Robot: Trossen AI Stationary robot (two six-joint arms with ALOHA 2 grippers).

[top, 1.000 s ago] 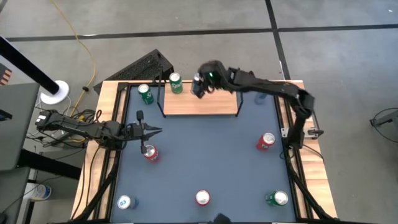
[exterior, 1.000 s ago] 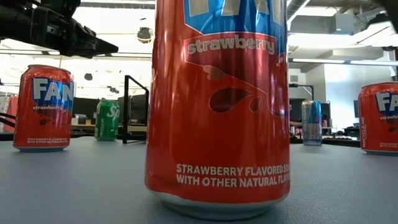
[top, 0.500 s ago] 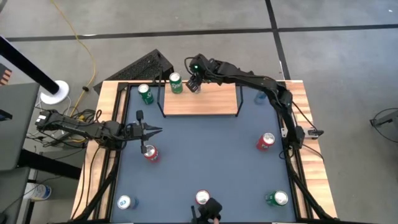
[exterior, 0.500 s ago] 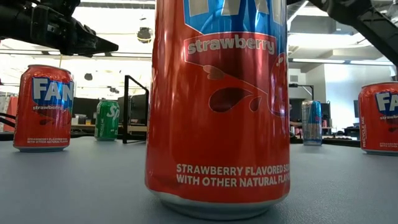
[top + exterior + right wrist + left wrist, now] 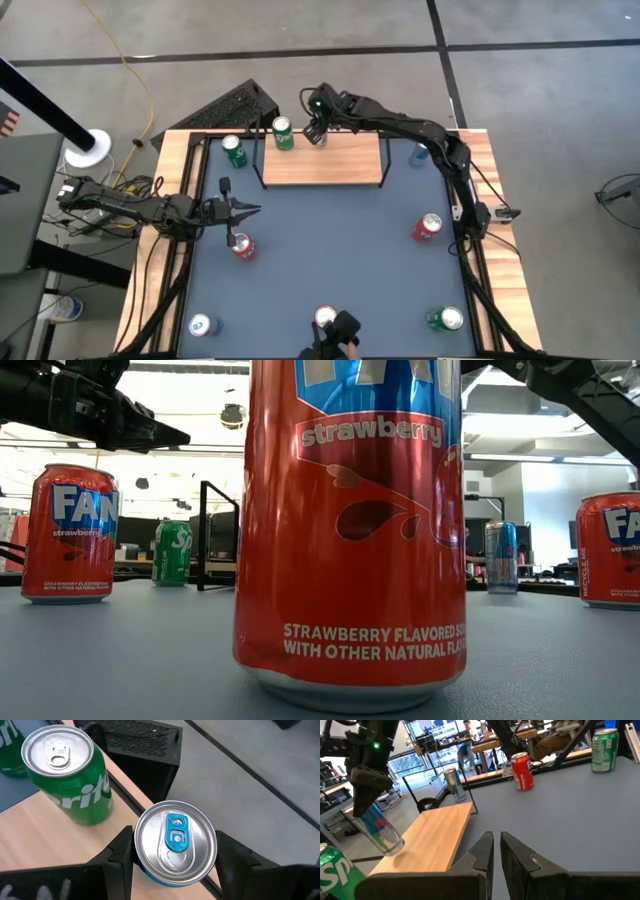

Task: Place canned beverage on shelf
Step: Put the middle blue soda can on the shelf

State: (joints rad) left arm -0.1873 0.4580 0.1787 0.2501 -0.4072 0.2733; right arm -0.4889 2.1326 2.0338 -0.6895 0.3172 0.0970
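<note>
The shelf (image 5: 330, 165), a light-wood board with black wire end frames, stands at the table's far side. A green Sprite can (image 5: 283, 133) stands on its far left corner and also shows in the right wrist view (image 5: 65, 775). My right gripper (image 5: 318, 132) is just right of the Sprite can, holding a slim silver-and-blue can (image 5: 175, 842), which also shows in the left wrist view (image 5: 375, 827). My left gripper (image 5: 243, 210) hovers shut and empty at the table's left, just beyond a red can (image 5: 241, 246). My right gripper pinches the slim can's upper wall just below the rim (image 5: 137, 845) between its two fingers (image 5: 117, 857), one on each side. The fingers come from above, pointing down. The can is tilted, and its bottom end (image 5: 390, 846) is down at the shelf board's far left part.
A green can (image 5: 234, 150) stands left of the shelf and a blue one (image 5: 418, 155) to its right. Red cans (image 5: 427, 227) (image 5: 325, 318), a green can (image 5: 445, 319) and a blue can (image 5: 201, 325) stand nearer. A dark shape (image 5: 343, 330) is at the near edge.
My right arm's wrist has swung toward the table's far left above the shelf's far edge, keeping the slim can beside the Sprite can. A dark shape has come in at the near edge beside the red can.
</note>
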